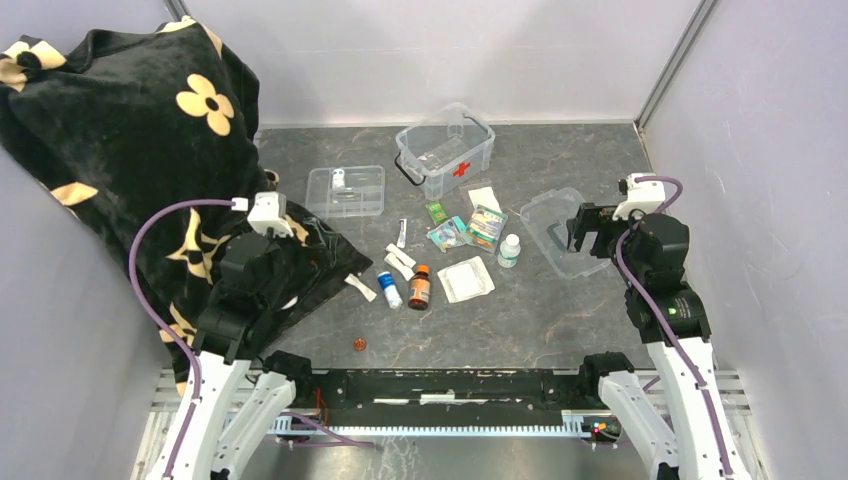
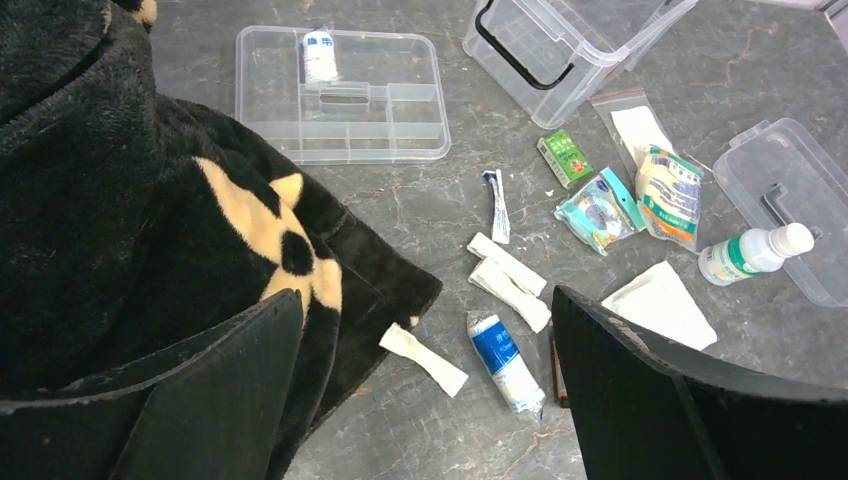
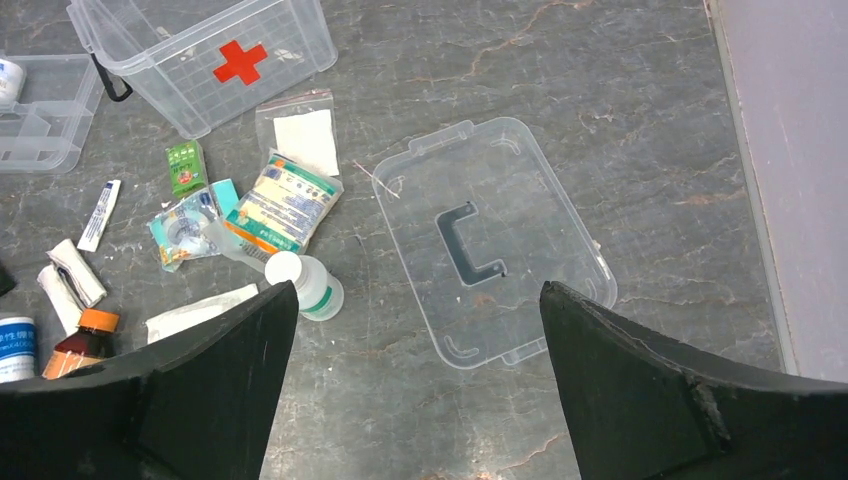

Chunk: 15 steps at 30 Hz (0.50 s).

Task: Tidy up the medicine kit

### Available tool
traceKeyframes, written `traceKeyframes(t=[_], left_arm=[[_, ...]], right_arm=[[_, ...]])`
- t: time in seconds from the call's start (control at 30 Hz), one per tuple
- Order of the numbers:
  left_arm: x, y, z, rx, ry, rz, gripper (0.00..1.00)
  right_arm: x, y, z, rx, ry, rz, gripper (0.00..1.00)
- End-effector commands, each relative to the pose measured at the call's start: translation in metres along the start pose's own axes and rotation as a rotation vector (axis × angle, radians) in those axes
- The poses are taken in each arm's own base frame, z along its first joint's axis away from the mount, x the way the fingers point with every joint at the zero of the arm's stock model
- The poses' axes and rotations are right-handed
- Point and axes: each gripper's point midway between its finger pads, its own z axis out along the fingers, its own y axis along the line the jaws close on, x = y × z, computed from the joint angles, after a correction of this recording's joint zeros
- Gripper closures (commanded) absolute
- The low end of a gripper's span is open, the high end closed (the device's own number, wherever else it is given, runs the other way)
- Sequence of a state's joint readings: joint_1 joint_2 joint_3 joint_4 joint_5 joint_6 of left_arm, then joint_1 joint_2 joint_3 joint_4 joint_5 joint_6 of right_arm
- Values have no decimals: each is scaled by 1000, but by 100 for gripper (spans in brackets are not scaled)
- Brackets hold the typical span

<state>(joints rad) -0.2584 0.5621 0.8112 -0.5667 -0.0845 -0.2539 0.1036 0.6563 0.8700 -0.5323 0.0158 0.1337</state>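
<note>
Toward the far middle of the table (image 1: 560, 320) we saw the medicine kit (image 1: 445, 150) standing open. Its lid (image 3: 490, 240) lay apart on the right and its divided tray (image 1: 345, 190) on the left, likely so that the loose bottles (image 1: 419, 288) and packets (image 1: 487, 226) between them could be packed. We held the left claw (image 2: 425, 295) and right claw (image 3: 418, 288) wide and empty — the right one above the lid, the kit well ahead of both and between them

sign: red cross | on: medicine kit (image 3: 200, 60) side wall | packet and bottle print: unreadable
</note>
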Motion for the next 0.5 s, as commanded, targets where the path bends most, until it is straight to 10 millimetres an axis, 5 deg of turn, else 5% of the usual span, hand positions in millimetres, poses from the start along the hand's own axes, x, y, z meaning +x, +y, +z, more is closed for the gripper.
traceKeyframes(t=[0.0, 0.47], left_arm=[[-19, -1, -4, 11, -75, 31, 0], [-11, 19, 2, -107, -40, 6, 0]], right_arm=[[-7, -5, 1, 31, -30, 7, 2], [5, -7, 6, 45, 60, 16, 3]])
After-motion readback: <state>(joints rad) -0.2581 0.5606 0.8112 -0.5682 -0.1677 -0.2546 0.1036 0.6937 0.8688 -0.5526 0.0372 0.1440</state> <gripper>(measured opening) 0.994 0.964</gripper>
